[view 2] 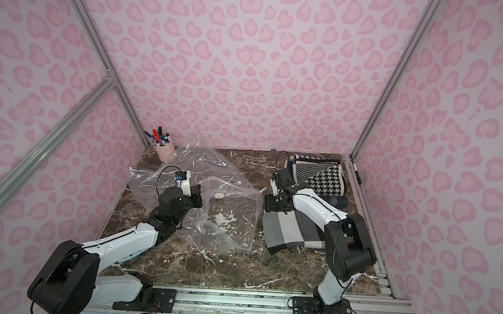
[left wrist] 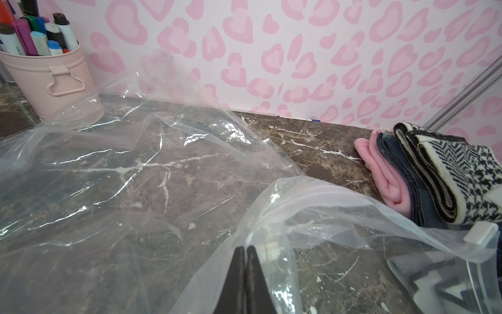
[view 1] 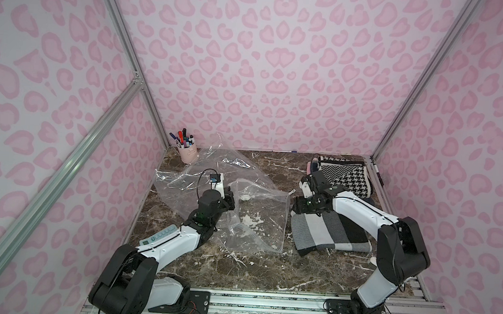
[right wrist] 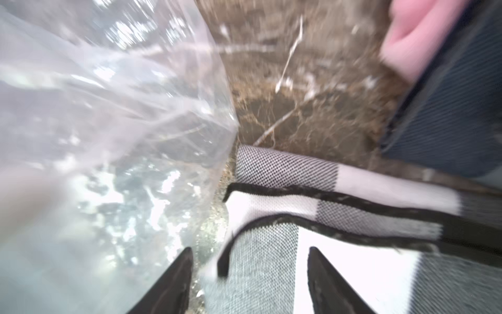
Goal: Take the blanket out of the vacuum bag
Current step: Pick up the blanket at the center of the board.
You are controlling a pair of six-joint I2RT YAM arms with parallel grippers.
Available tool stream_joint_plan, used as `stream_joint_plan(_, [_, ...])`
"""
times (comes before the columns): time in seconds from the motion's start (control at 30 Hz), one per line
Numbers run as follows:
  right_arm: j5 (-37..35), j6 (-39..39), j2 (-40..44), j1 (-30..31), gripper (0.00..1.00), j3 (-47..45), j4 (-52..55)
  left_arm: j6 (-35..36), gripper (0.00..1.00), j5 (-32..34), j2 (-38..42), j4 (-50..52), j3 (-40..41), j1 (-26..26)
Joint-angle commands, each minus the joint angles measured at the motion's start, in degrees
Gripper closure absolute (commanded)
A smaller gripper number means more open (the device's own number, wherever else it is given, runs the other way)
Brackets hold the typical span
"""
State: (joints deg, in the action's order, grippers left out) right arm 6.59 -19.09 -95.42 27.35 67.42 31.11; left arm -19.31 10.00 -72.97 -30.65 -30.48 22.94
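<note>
The vacuum bag (view 1: 257, 225) lies crumpled and transparent mid-table in both top views, its round white valve (view 1: 245, 197) facing up. My left gripper (left wrist: 245, 248) is shut on a fold of the bag's plastic (left wrist: 274, 206) near its zip-seal edge. The blanket (view 1: 326, 232), folded and checked in grey, white and black, rests on the table just right of the bag, outside it (view 2: 293, 232). My right gripper (right wrist: 250, 248) hangs open over the blanket's far-left corner, with nothing pinched between its fingers.
The rest of the clear vacuum bag (view 1: 210, 167) spreads at the back left beside a pink cup of markers (view 1: 187, 154). A stack of folded blankets (view 1: 344, 176) sits at the back right, topped by a houndstooth one. A marker (view 1: 377, 174) lies along the right rail.
</note>
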Motion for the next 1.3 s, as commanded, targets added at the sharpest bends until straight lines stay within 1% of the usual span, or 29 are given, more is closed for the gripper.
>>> stream_joint_plan(0.0, [-1.09,-0.77,1.69,1.04,0.29,-1.87,3.71,0.51,0.96,0.72,0.09,-0.61,0.25,-0.17])
stream_joint_plan(0.1, [-3.06,-2.45,1.82,4.01,0.28,-5.22,4.48,0.44,0.96,1.71,-0.37,-0.19,0.02,-0.23])
stream_joint_plan(0.23, [-4.27,-3.05,0.47,7.70,0.23,-8.47,3.69,-0.91,0.96,5.35,-0.80,4.45,-1.73,-0.98])
stream_joint_plan(0.3, [-7.44,-3.27,-0.27,9.21,0.22,-8.88,3.85,-2.31,0.96,6.30,-0.19,6.26,-1.86,-1.77])
stream_joint_plan(0.43, [-13.35,-4.05,-1.97,10.47,0.21,-8.38,4.44,-3.30,0.96,5.63,0.98,6.43,-1.07,-2.97])
stream_joint_plan(0.6, [-20.33,-5.41,-6.97,11.62,0.22,-7.21,6.23,-3.63,0.96,4.69,1.51,5.79,-0.41,-3.28])
stream_joint_plan(0.73, [-19.59,-5.76,-10.82,12.61,0.24,-8.19,5.16,-3.48,0.96,4.07,1.51,5.43,-0.43,-3.35])
stream_joint_plan(0.77, [-18.79,-5.87,-11.55,12.80,0.26,-8.60,4.61,-3.38,0.96,3.90,1.47,5.43,-0.46,-3.39])
stream_joint_plan(0.83, [-16.53,-6.32,-12.55,12.91,0.34,-9.50,3.48,-3.23,0.96,3.56,1.43,5.26,-0.41,-3.41])
stream_joint_plan(0.93, [-13.31,-6.82,-13.12,12.82,0.54,-10.74,1.35,-3.10,0.96,3.21,1.43,4.73,-0.20,-3.38])
stream_joint_plan(1.0, [-11.56,-7.02,-13.13,12.57,0.72,-11.54,0.47,-2.93,0.96,3.10,1.51,4.56,-0.10,-3.35])
stream_joint_plan(1.03, [-10.88,-7.17,-13.03,12.38,0.79,-11.92,0.00,-2.84,0.96,2.94,1.60,4.52,-0.03,-3.38])
stream_joint_plan(1.1, [-9.35,-7.40,-12.74,11.80,0.99,-13.11,-1.46,-2.75,0.96,2.75,1.93,4.17,0.24,-3.41])
stream_joint_plan(1.17, [-7.12,-7.54,-12.22,10.86,1.00,-14.49,-3.35,-2.58,0.96,2.66,2.21,4.01,0.51,-3.42])
stream_joint_plan(1.27, [-1.06,-7.42,-9.96,8.97,1.00,-17.23,-8.05,-2.31,0.96,2.74,2.48,4.19,0.51,-3.36])
